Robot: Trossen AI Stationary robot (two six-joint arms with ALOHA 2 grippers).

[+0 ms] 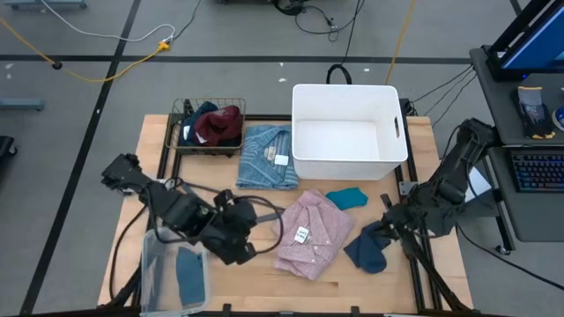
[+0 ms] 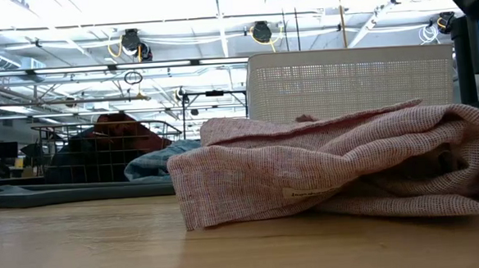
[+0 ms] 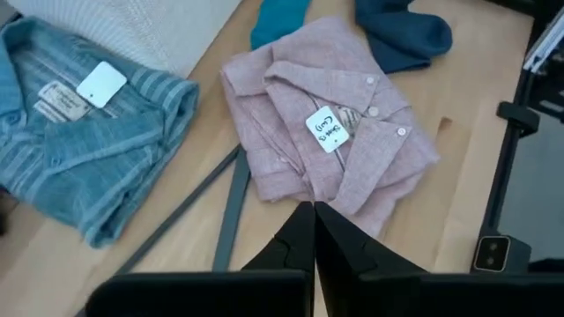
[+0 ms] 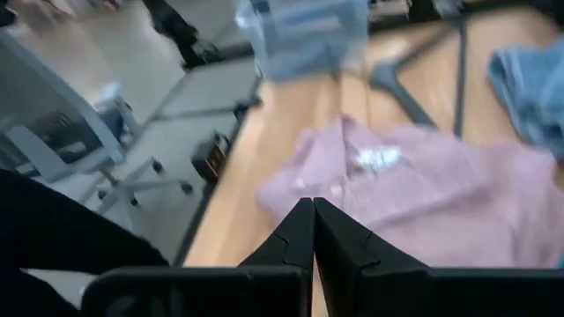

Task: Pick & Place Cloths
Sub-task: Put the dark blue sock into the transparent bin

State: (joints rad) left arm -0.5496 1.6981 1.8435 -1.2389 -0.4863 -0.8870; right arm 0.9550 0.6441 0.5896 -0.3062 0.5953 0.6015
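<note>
The pink shirt (image 1: 311,233) is lying folded in the middle of the wooden table (image 1: 264,291), with a white tag on top. The left gripper (image 1: 251,242) is hanging just beside the shirt's edge, and its two dark fingers (image 3: 300,238) are pressed together with nothing between them. The right gripper (image 1: 388,224) is sitting at the other side of the table, right by the dark navy cloth (image 1: 368,249), and its fingers (image 4: 300,233) are pressed together too, holding nothing. The small teal cloth (image 1: 346,197) is lying between the pink shirt and the big white bin (image 1: 348,132). The blue striped shirt (image 1: 267,156) is lying beside the bin. The maroon cloth (image 1: 220,123) is sitting in the wire basket (image 1: 210,123). A slate-blue cloth (image 1: 189,271) is resting in the clear box (image 1: 174,269) near the left arm.
</note>
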